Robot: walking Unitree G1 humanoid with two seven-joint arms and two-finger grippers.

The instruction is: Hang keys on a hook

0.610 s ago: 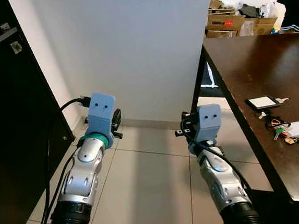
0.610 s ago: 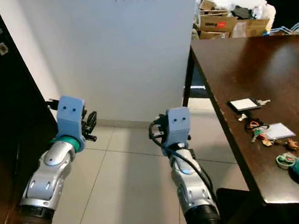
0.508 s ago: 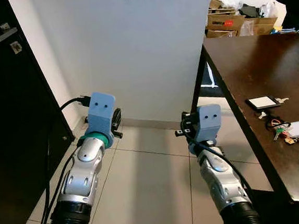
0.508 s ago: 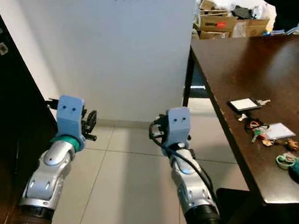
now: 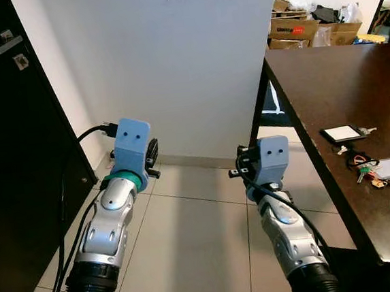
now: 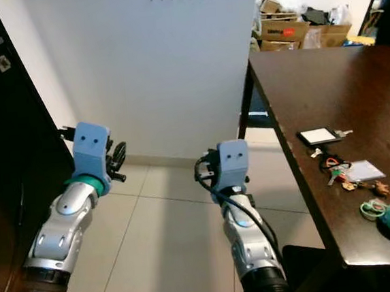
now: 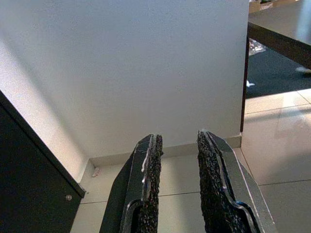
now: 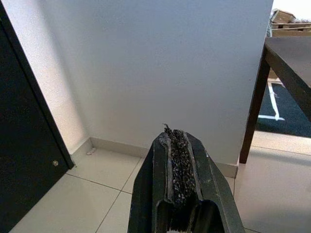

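Even, bright indoor light falls on the white wall (image 5: 175, 72), which reads clean and sharp. The dark door (image 5: 12, 169) at the robot's left stays deep in shade. The tabletop (image 5: 340, 85) carries a soft sheen. On the floor tiles (image 5: 190, 249) a broad soft shadow lies between the arms. No motion blur shows.

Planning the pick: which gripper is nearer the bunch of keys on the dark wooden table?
Right. The right gripper hangs over the floor beside the table holding the keys; the left gripper is farther left, near the black door.
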